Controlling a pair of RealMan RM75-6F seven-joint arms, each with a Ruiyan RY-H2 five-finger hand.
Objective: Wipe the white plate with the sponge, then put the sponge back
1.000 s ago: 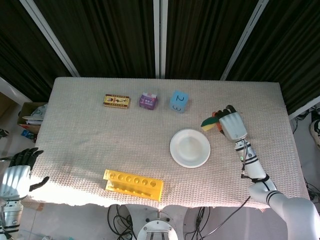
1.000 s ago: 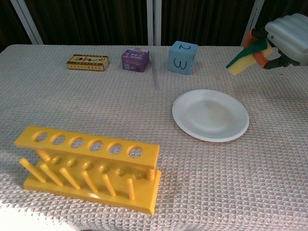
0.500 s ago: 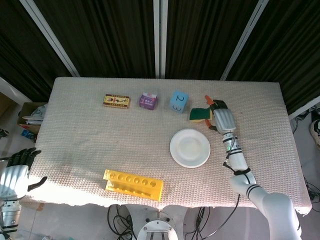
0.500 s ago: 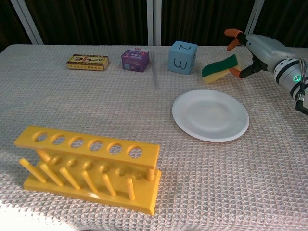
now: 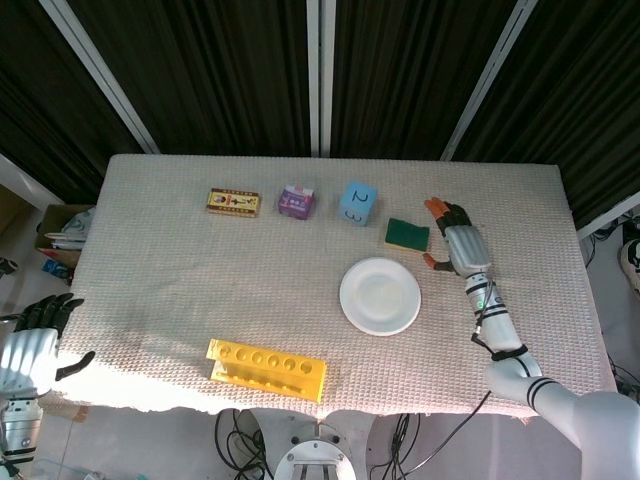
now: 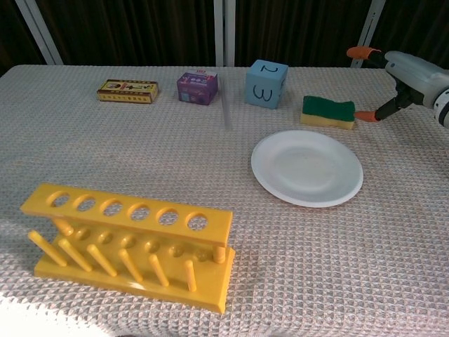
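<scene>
Textured table, sponge beside white plate, right hand fingers spread, empty, blue cube nearby

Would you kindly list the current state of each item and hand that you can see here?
sponge: lying flat on the table, green side up, beyond the plate, not held.
white plate: upright on the table, nothing on it.
right hand: open, beside the sponge, holding nothing.
left hand: off the table's edge, holding nothing, fingers extended.
yellow rack: standing, holes unfilled.
blue cube: resting on the table, the "3" facing the chest camera.
</scene>
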